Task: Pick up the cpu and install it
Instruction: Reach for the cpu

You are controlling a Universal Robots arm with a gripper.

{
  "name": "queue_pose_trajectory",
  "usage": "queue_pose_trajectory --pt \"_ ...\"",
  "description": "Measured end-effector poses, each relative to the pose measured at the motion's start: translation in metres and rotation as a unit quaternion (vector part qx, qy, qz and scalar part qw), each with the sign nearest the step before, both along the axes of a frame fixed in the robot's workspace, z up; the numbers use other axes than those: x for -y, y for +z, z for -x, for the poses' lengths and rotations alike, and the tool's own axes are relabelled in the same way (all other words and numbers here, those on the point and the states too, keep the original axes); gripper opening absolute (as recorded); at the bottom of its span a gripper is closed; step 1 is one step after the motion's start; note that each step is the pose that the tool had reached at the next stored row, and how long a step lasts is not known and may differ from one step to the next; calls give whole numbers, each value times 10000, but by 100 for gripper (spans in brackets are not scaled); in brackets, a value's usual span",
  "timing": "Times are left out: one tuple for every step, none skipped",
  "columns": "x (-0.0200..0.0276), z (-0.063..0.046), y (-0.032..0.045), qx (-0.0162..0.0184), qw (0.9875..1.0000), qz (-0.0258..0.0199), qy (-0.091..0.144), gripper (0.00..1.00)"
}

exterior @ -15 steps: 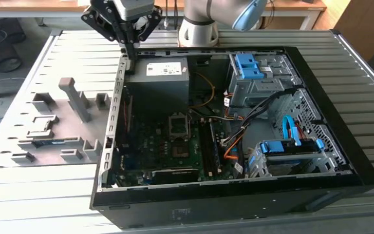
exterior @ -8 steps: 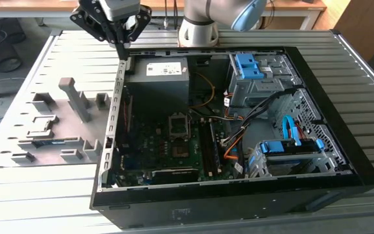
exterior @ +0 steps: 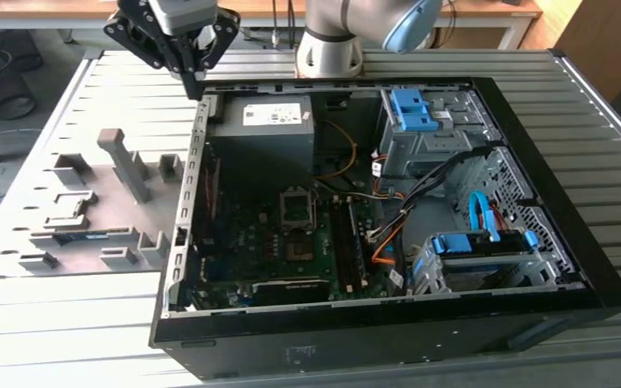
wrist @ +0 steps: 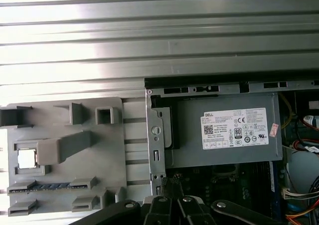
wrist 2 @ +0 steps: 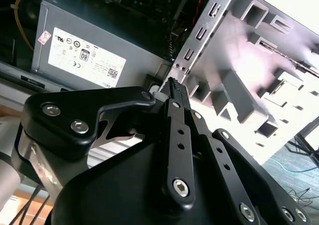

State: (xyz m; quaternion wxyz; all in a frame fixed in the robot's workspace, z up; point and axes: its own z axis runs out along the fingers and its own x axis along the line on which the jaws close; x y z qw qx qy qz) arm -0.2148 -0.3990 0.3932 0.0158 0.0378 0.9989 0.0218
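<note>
1. My end effector hangs over the far corner of the case, at the exterior view's left end of its far wall and just by the power supply.
2. Its fingers are closed tip to tip and grip nothing. In the second wrist view they meet as one ridged black point in front of the case's bent metal edge.
3. The cpu is well apart from me. In the first wrist view it is a pale square lying flat in a pocket of the grey fixture.
4. The fixture rests on the slatted worktop just beside the case, on the exterior view's left.
5. In the first wrist view a thick grey block of the fixture stands right next to the cpu's pocket. A memory stick lies in a slot near it.
6. The socket sits on the board inside the case, near the middle and on the near side of the power supply. It is a metal-framed rectangle, well apart from both the cpu and my end effector.
7. The case lies on its side with the open face up. Blue drive brackets and a bundle of cables take up the part toward the exterior view's right.
</note>
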Motion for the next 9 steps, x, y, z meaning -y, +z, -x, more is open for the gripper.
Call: queue_pose_trajectory --pt "0 11 0 0 10000 0 0 10" --pt "0 21 -1 0 10000 1 0 10" --pt "0 31 -1 0 10000 1 0 10" --pt "0 45 -1 0 10000 1 0 10" --pt "0 64 -1 0 10000 1 0 10" --pt "0 84 -1 1 10000 1 0 10" --pt "0 105 -1 0 10000 1 0 10" --pt "0 129 -1 1 10000 1 0 10" --pt "0 155 -1 1 10000 2 0 10"
